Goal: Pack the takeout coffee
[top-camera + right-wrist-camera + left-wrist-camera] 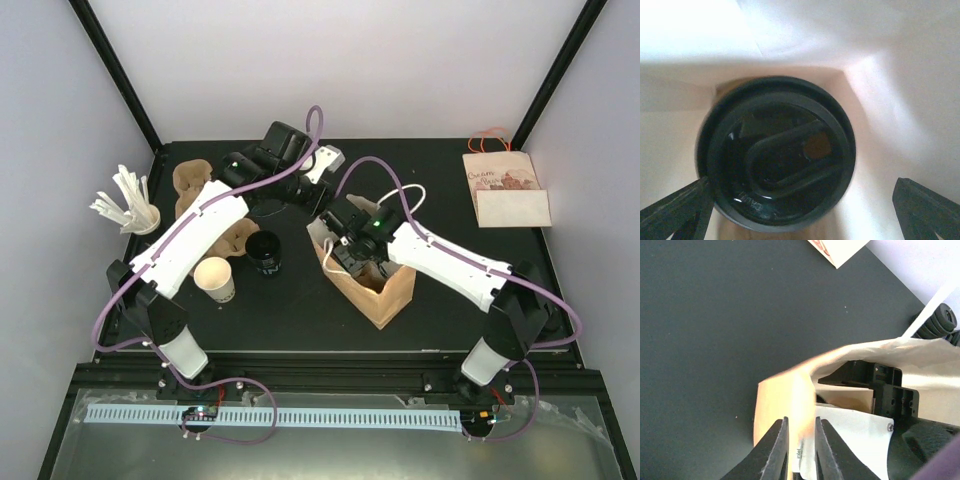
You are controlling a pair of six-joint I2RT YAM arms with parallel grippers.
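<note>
Spread wide, the right fingers (675,212) flank a lidded coffee cup (777,155) and grip nothing. That cup stands upright deep inside the paper bag (385,295), black lid facing the wrist, so its long axis runs straight down from between those fingers. The right arm is much the nearer. Leaving cleanly, I judge, means rising along that axis, clear of the bag walls. At the rim, the left fingers (775,450) stand close together with paper between them; whether they pinch it I cannot tell. The bag rests mid-worktop (290,320).
</note>
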